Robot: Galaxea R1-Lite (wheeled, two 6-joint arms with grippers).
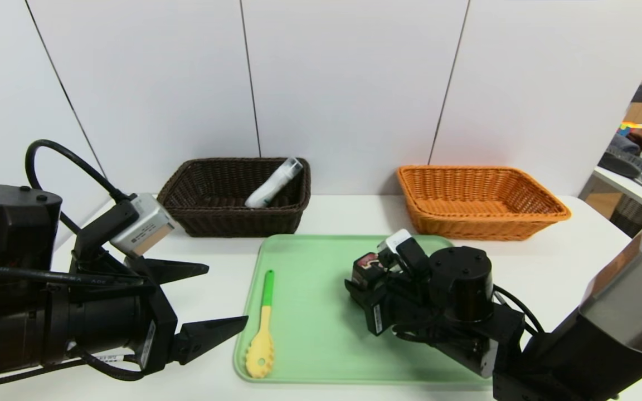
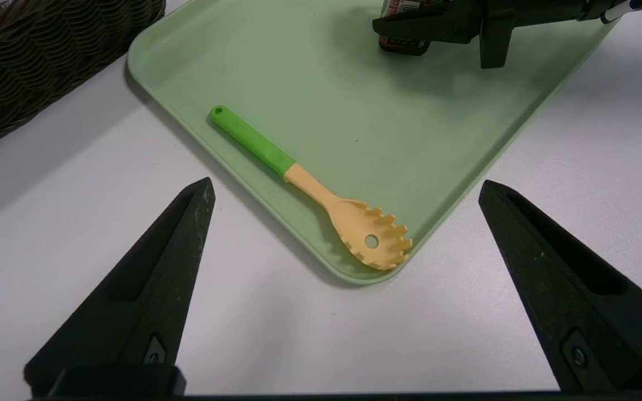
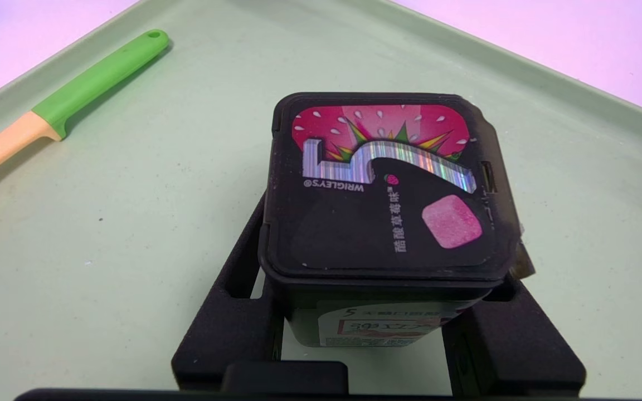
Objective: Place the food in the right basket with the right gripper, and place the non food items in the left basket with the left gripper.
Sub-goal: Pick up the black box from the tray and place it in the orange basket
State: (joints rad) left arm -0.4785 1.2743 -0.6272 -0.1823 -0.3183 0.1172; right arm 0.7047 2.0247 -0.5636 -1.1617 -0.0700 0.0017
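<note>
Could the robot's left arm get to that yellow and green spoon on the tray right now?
Probably yes. The left end effector hangs open beside the tray's near left corner, where the spoon lies alone. The right end effector, shut on the carton, sits well apart.

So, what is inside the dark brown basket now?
A whitish bottle leans inside the dark brown basket, cap end up against the rim. The near wall hides part of the floor, so anything lying there cannot be seen.

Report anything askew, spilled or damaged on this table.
Nothing stands out as wrong. The translucent white bottle leans tilted inside the dark brown wicker basket; the right gripper is shut on the black gum carton.
</note>
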